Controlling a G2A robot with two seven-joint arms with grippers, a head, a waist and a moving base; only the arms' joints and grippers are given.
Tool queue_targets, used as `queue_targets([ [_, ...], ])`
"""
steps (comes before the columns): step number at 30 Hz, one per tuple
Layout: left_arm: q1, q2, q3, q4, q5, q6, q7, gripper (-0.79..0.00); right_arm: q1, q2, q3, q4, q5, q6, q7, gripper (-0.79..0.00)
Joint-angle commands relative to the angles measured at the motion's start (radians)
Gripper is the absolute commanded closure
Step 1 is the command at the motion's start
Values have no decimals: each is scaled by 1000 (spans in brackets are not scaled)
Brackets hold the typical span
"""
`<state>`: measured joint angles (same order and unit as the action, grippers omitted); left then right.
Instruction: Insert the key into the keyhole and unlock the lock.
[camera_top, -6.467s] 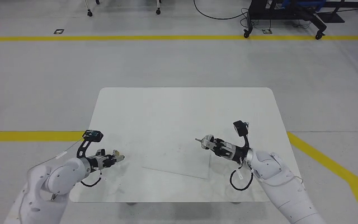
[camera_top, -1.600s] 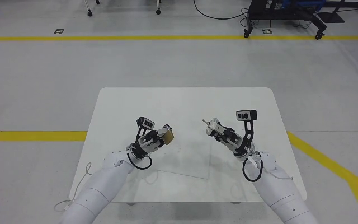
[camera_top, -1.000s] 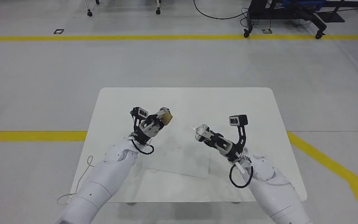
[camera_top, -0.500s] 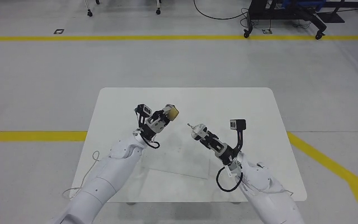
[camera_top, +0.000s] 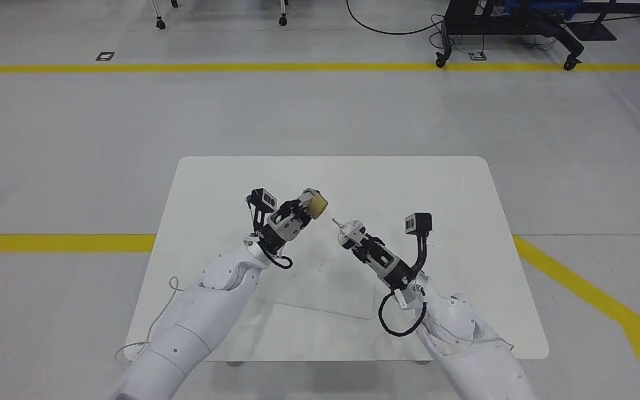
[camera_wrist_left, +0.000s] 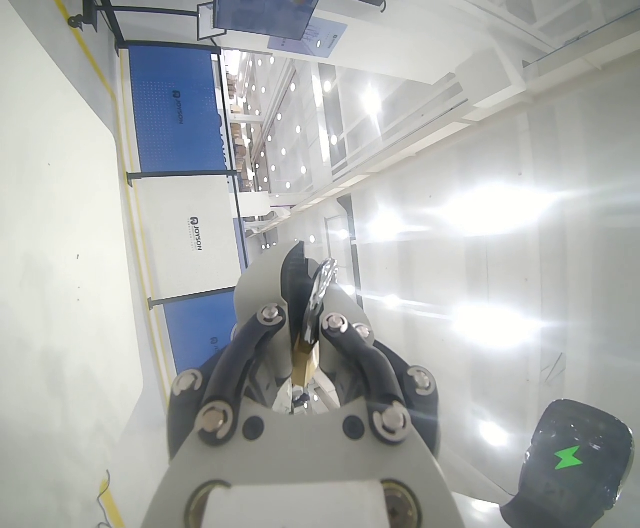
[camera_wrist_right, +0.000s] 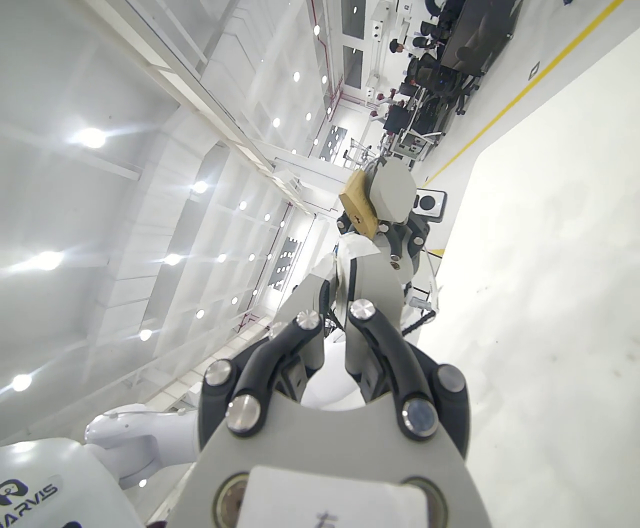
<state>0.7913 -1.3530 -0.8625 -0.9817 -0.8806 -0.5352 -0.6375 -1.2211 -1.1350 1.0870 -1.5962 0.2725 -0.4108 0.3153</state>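
Jaws of the left gripper (camera_top: 299, 212) are clamped on the brass lock (camera_top: 314, 203), which is held above the table (camera_top: 440, 190) with its keyhole end turned toward the right gripper (camera_top: 350, 235). That gripper's jaws are closed on the key (camera_top: 336, 224), which is aimed at the lock, near but apart, apparently so insertion can be lined up.

A factory-like test hall, shown by yellow floor lines (camera_top: 300, 68), blue partition panels (camera_wrist_left: 170, 120) and ceiling lights (camera_wrist_right: 90, 136).
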Motion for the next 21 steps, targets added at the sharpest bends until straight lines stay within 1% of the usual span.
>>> queue_targets([
  [1, 6, 1, -10, -12, 33, -1, 21, 0, 1, -4, -2, 0, 0, 7, -14, 0],
  [3, 14, 2, -18, -25, 62, -1, 40, 0, -1, -7, -2, 1, -6, 16, -30, 0],
  [8, 30, 5, -29, -53, 216, -3, 140, 0, -6, -13, -5, -2, -17, 53, -45, 0],
  [11, 45, 7, -37, -80, 279, 13, 181, 0, -7, -17, -8, -5, -33, 70, -54, 0],
  [16, 71, 8, -56, -124, 307, 42, 200, 0, -10, -22, -9, -10, -57, 80, -65, 0],
  [21, 88, 6, -74, -144, 302, 62, 189, 0, -12, -28, -4, -9, -69, 87, -75, 0],
])
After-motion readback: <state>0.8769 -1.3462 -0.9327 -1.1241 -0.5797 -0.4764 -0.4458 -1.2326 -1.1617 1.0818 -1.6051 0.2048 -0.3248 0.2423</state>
